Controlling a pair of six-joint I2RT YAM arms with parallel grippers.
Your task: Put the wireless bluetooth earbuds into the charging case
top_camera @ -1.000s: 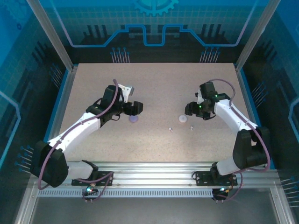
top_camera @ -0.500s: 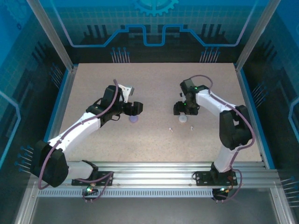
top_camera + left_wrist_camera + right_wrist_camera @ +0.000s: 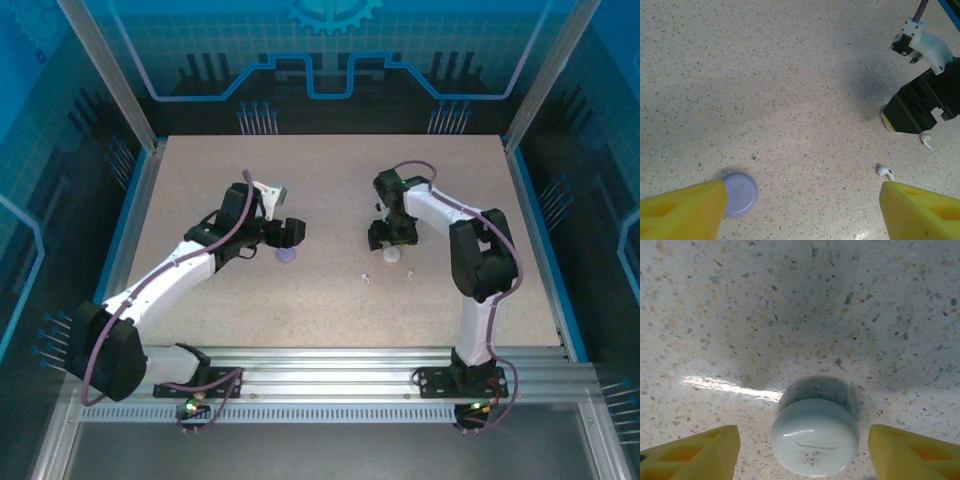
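My right fingers [image 3: 700,450] are spread apart, one on each side of the white case [image 3: 815,437], grasping nothing. The case sits closed on the speckled worktop [image 3: 790,300]. Two white earbuds [image 3: 885,171] lie loose, just nearer the arm bases than that case. Well to its left sits the purple case [image 3: 739,194], beside my left fingers [image 3: 685,210], which are also released and empty.

Bright, even overhead light; a white glare streak on the tabletop [image 3: 715,315], a soft shadow behind the white case [image 3: 815,442], focus sharp.
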